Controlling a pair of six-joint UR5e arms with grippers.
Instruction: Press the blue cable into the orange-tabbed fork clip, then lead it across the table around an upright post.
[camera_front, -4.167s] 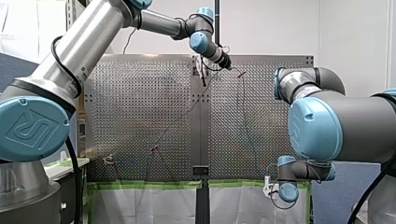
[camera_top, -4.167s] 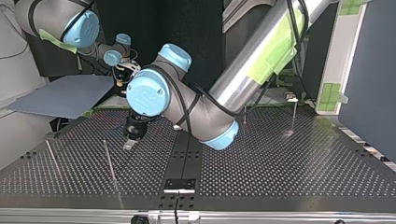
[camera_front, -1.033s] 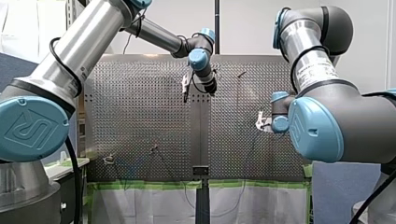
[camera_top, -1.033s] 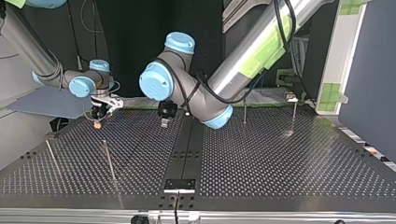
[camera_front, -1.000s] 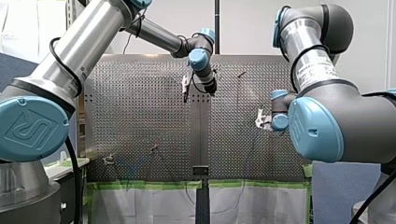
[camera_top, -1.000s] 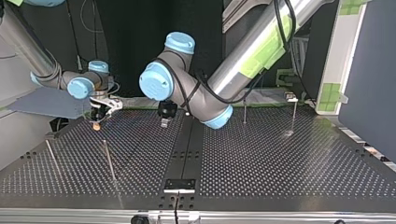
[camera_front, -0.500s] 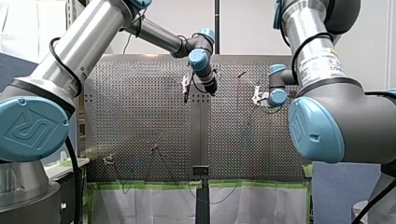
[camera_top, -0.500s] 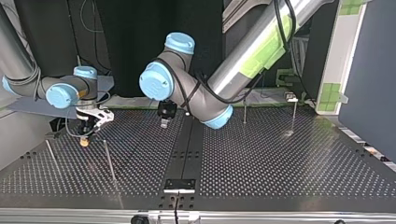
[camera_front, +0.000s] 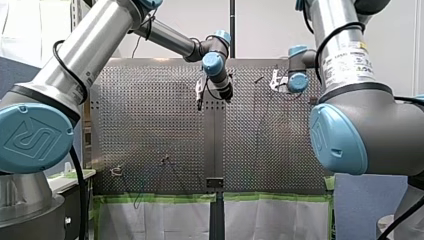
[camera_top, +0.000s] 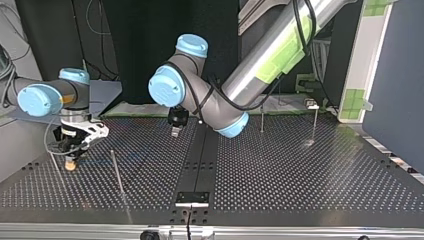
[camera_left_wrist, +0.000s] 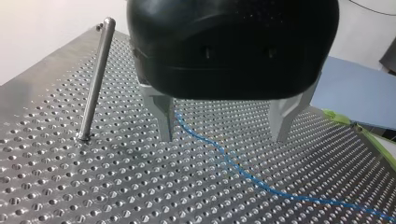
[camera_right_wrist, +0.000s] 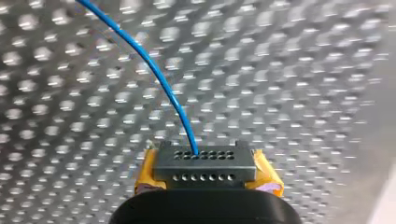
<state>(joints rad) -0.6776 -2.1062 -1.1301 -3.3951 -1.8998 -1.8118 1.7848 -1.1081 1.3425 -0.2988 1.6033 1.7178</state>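
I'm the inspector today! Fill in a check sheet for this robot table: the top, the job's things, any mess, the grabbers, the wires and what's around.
Surface: perforated metal table, dry and flat.
Job's things: blue cable runs over the table; an upright post stands beside my left gripper; orange-tabbed clip cannot be made out.
Clutter: nothing seen.
Grippers: my right gripper, with yellow pads, is shut on a grey block at the end of the blue cable. My left gripper is open above the cable and holds nothing.
Cables: only the blue cable seen on the table.
Surroundings: green tape along the table's edge; a blue-grey board beside the table.
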